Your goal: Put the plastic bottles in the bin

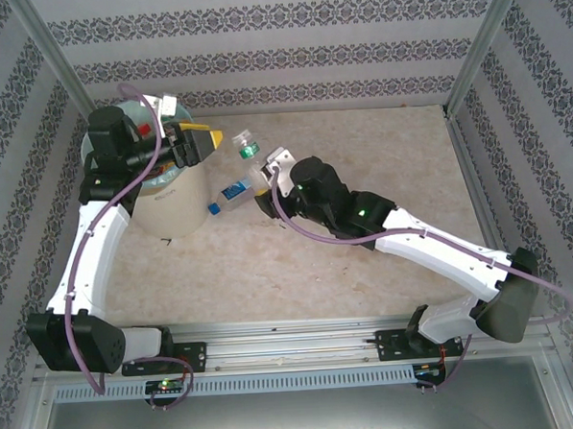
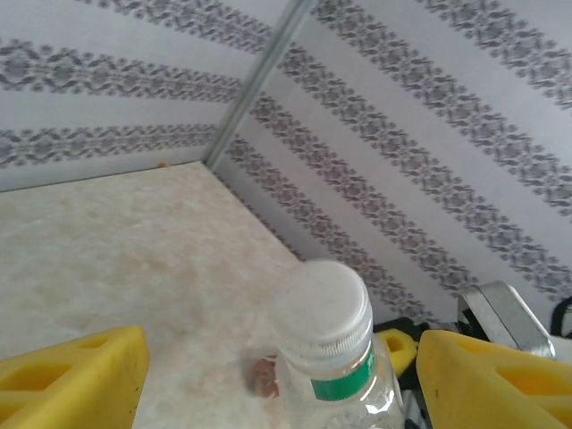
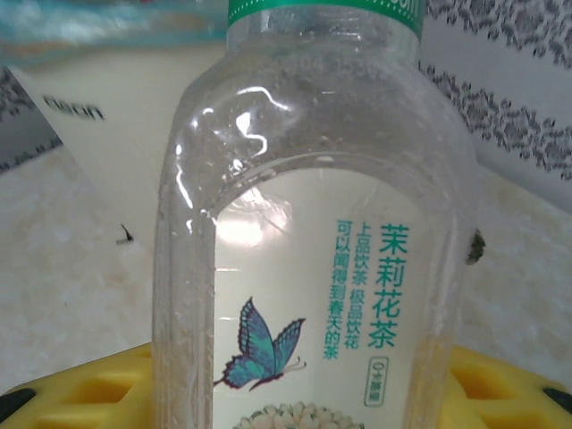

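Observation:
A clear bottle (image 1: 247, 145) with a white cap and green neck band is held tilted above the table, my right gripper (image 1: 264, 174) shut on its body. In the right wrist view its butterfly label (image 3: 308, 331) sits between the yellow fingers (image 3: 80, 384). My left gripper (image 1: 209, 142) hovers open at the rim of the cream bin (image 1: 176, 206), its yellow fingers (image 2: 80, 371) wide on either side of the bottle's cap (image 2: 322, 308) without touching it. Another clear bottle with a blue label (image 1: 230, 192) lies on the table beside the bin.
The bin's teal-green liner (image 3: 89, 22) and cream wall (image 3: 116, 152) stand just behind the held bottle. Something red (image 1: 146, 131) shows inside the bin under the left arm. Patterned walls and metal posts (image 1: 479, 41) enclose the beige table (image 1: 379, 152).

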